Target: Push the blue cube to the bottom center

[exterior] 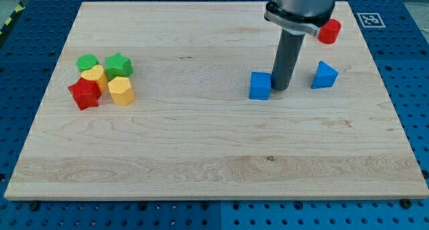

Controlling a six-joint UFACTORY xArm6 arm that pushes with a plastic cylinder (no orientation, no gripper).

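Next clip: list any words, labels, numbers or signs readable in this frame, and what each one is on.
No readable words, brands or numbers anywhere.
Black-and-white square marker just outside the board's top right corner: a coded pattern, no letters.
Blue cube, blue triangular block and the other blocks: plain, unmarked.
My tip, just right of the blue cube: no marking visible.

The blue cube [260, 86] sits flat on the board, right of the frame's center, at mid-height.

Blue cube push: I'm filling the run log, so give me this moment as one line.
blue cube: right of centre | my tip: at cube's right side | bottom centre: not reached
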